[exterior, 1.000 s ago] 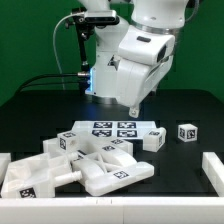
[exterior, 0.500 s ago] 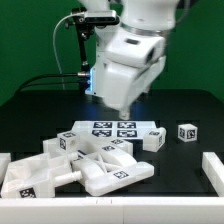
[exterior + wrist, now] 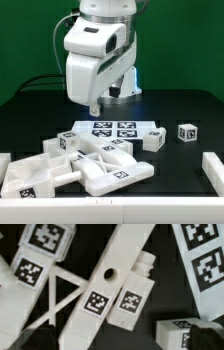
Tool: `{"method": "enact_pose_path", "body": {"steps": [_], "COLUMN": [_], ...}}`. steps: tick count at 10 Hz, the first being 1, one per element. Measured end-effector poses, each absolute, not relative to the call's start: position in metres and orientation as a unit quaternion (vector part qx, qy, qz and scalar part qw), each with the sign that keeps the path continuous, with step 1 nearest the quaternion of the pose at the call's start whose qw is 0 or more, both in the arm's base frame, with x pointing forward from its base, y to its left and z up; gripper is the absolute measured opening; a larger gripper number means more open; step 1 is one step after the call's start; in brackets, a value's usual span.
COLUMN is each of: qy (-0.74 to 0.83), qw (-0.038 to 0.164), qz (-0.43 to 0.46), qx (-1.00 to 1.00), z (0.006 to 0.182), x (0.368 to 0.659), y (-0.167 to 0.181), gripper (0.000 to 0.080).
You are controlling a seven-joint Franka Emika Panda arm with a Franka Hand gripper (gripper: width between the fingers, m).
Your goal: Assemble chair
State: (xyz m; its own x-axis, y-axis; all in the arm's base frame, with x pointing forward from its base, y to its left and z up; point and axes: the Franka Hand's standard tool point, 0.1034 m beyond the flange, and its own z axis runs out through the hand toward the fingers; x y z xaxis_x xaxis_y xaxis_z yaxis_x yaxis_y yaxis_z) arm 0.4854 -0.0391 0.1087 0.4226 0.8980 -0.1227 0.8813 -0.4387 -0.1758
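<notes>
The tool [image 3: 95,108] hovers over the heaped white chair parts [image 3: 90,165] on the black table [image 3: 30,115], fingers spread wide apart, touching none

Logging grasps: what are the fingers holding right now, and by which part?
Nothing: the open fingers hang above the chunky white plastic chair parts, touching none.
</notes>
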Motion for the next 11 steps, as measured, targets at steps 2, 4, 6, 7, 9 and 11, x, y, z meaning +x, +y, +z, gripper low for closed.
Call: {"method": "enact_pose_path", "body": {"steps": [2, 4, 6, 7, 9, 11], "qy": [-0.528, -0.507, -0.516, -0.513, -0.515, -0.515], "qw": [0.054, 0.064, 0.067, 0.07, 0.078, 0.085], "qz": [0.071, 0.048, 0.046, 0.049, 0.056, 0.062], "qx": [-0.844, -0.858, -0.853, -0.854, -0.852, -0.851], "z": [0.111, 0.104, 0.093, 0.084, 0.071, 0.057], "x": [0.495, 0.499, 0.498, 0.499, 0.496, 0.496], "y": [-0.057, -0.087, -0.107, -0.11, -0.105, -0.105], "gripper": [0.0648, 0.0648, 0.0648, 0.0648, 0.0648, 0.0648]}}
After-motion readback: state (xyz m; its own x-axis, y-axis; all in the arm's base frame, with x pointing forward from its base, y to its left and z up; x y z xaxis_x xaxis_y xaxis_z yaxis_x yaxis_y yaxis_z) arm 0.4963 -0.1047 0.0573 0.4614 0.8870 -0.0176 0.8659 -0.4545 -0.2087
